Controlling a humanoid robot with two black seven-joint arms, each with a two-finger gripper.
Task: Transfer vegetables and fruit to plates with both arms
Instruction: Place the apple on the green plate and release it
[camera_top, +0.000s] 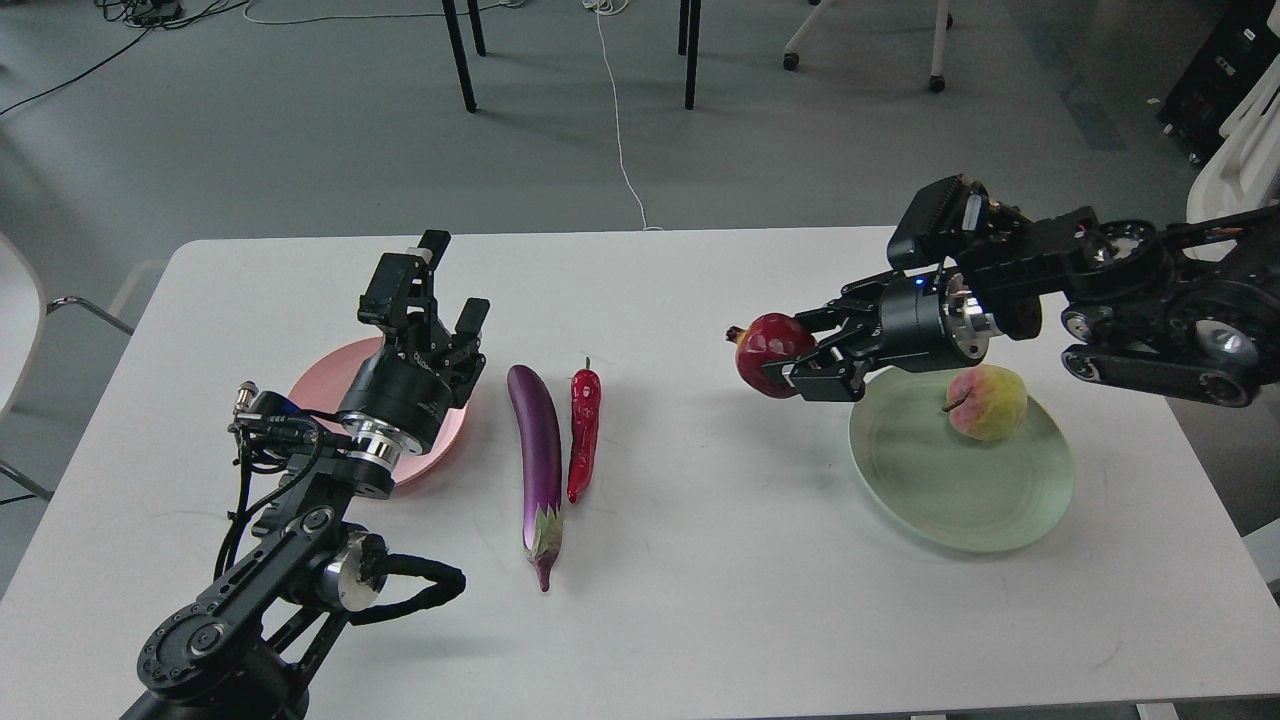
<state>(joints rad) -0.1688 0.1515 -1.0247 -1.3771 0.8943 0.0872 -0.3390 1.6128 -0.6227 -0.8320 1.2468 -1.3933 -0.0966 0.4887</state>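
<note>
My right gripper (790, 352) is shut on the dark red pomegranate (768, 340) and holds it in the air, just left of the pale green plate (930, 490). The yellow-green, pink-blushed peach (987, 402) sits on that plate's far right part. The purple eggplant (537, 455) and the red chili pepper (583, 432) lie side by side on the white table (700, 600), mid-left. My left gripper (440, 300) is open and empty above the pink plate (325, 375), left of the eggplant.
Chair and table legs (460, 55) and a white cable (620, 120) are on the floor beyond the table's far edge. A white chair (15, 330) stands at the left.
</note>
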